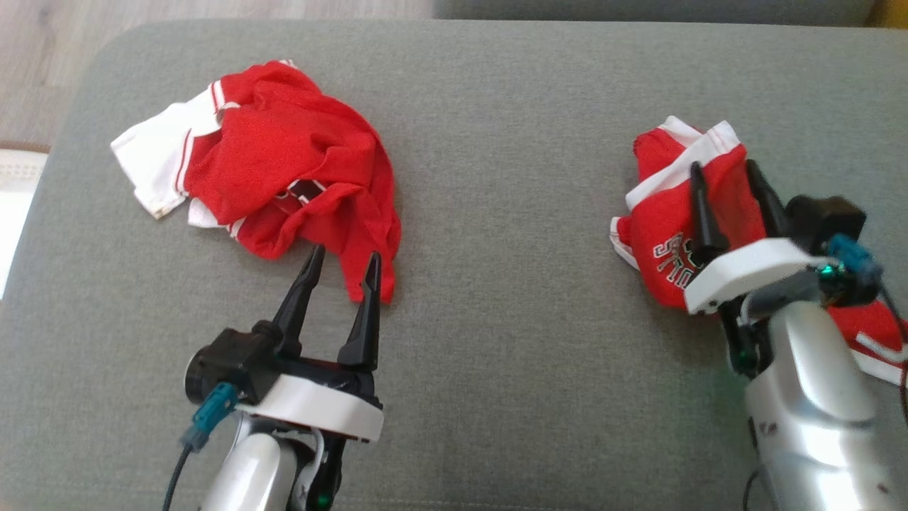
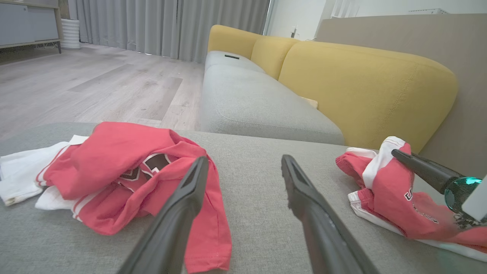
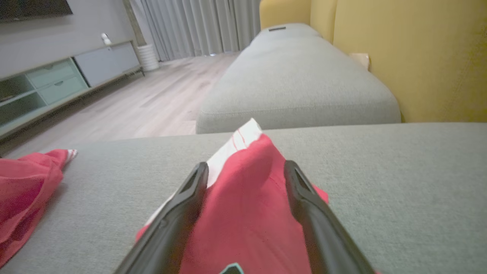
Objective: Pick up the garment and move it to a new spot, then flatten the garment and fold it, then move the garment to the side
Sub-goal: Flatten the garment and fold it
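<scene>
Grey cushion [image 1: 511,213] is carrying everything, with wood floor [image 1: 42,57] showing at the upper left of the head view. Two red-and-white garments are lying on it, well apart: crumpled garment [image 1: 284,156] at upper left, lettered garment [image 1: 660,220] at right. Left hand [image 1: 345,253] is sitting lower left, fingers spread, tips just beside the crumpled garment's lower flap, gripping nothing. Right hand [image 1: 723,167] is hanging over the lettered garment, fingers also spread, pointing up-frame toward the white trim. My read: each hand is lining up on its nearest pile, gap wide so a fold can slip in.

Left wrist view: left hand [image 2: 244,160] is looking along the cushion. One finger is overlapping the crumpled garment's [image 2: 114,160] trailing flap at lower left, the other is over bare cushion. Probably going for an edge pinch, not the bulk. Yellow sofa back [image 2: 361,87] is sitting behind at upper right.

Right wrist view: right hand [image 3: 245,167] is straddling a raised ridge of the lettered garment [image 3: 247,213] at bottom centre; the ridge is standing between the fingers, not pinched. Can't tell if they're touching cloth. Both piles are lying bunched, so pickup isn't done yet.
</scene>
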Robot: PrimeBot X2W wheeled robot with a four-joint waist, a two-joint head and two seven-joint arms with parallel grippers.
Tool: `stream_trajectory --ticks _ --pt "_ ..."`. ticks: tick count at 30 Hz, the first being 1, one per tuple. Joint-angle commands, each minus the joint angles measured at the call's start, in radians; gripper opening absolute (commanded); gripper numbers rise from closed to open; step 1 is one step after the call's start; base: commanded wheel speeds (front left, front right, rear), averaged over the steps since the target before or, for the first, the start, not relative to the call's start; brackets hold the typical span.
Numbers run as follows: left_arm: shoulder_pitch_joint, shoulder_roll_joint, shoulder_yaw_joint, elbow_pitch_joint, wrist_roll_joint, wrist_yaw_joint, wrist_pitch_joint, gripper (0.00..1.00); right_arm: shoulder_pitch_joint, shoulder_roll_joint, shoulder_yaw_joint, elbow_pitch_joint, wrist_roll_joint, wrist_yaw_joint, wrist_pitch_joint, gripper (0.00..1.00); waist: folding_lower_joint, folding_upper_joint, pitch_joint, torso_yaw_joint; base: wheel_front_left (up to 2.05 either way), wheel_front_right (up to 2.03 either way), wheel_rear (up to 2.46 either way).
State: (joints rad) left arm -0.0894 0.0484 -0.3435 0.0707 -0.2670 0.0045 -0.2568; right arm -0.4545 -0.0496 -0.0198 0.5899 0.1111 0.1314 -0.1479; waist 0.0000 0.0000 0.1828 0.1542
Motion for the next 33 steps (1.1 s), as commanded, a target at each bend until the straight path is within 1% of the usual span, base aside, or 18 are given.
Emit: stream_trajectory --ticks 1,3,8,9,10,13,16,17,23,26,30,33 --pt "-0.052 0.002 0.028 -0.032 -0.008 0.005 -0.005 1.0 -0.054 -0.001 0.0 -0.001 -0.016 -0.001 0.014 1.0 0.0 0.0 0.008 0.008 0.0 0.0 0.0" --pt "-0.057 0.002 0.026 -0.032 -0.01 0.006 -0.005 1.0 -0.082 -0.001 -0.019 0.035 -0.016 -0.001 0.032 1.0 0.0 0.0 0.013 0.015 0.0 0.0 0.0" --pt "-0.065 0.002 0.022 -0.036 -0.012 0.009 -0.005 1.0 -0.136 -0.001 -0.002 0.111 -0.007 -0.001 0.052 1.0 0.0 0.0 0.024 0.021 0.0 0.0 0.0" --pt "-0.065 0.002 0.021 -0.037 -0.012 0.01 -0.005 1.0 -0.144 -0.001 0.005 0.123 0.001 -0.001 0.054 0.62 0.0 0.0 0.026 0.021 0.0 0.0 0.0" --pt "-0.066 0.002 0.021 -0.037 -0.013 0.011 -0.005 1.0 -0.152 -0.001 0.015 0.131 0.005 -0.001 0.05 0.0 0.0 0.0 0.027 0.021 0.0 0.0 0.0" --pt "-0.066 0.002 0.02 -0.032 -0.015 0.014 -0.005 1.0 -0.178 -0.001 0.09 0.135 0.041 -0.001 0.013 0.0 0.0 0.0 0.022 0.015 0.0 0.0 0.0" --pt "-0.063 0.002 0.021 -0.025 -0.015 0.013 -0.005 1.0 -0.194 -0.001 0.186 0.1 0.092 -0.001 -0.023 0.0 0.0 0.0 0.009 0.009 0.0 0.0 0.0" --pt "-0.063 0.002 0.021 -0.025 -0.015 0.013 -0.005 1.0 -0.194 -0.001 0.186 0.1 0.092 -0.001 -0.023 0.0 0.0 0.0 0.009 0.009 0.0 0.0 0.0" --pt "-0.053 0.002 0.025 -0.018 -0.013 0.008 -0.005 1.0 -0.245 -0.001 0.395 -0.043 0.21 -0.001 -0.057 0.0 0.0 0.0 -0.031 -0.002 0.0 0.0 0.0" --pt "-0.044 0.002 0.026 -0.019 -0.012 0.006 -0.005 1.0 -0.269 -0.001 0.463 -0.129 0.263 -0.001 -0.061 0.0 0.0 0.0 -0.047 -0.004 0.0 0.0 0.0" --pt "-0.029 0.002 0.03 -0.022 -0.009 0.004 -0.005 1.0 -0.281 -0.001 0.462 -0.202 0.28 -0.001 -0.058 0.0 0.0 0.0 -0.059 -0.006 0.0 0.0 0.0" --pt "-0.017 0.002 0.035 -0.027 -0.006 0.003 -0.005 1.0 -0.273 -0.011 0.389 -0.216 0.244 -0.001 -0.047 0.0 0.0 0.0 -0.059 -0.008 0.0 0.0 0.0"
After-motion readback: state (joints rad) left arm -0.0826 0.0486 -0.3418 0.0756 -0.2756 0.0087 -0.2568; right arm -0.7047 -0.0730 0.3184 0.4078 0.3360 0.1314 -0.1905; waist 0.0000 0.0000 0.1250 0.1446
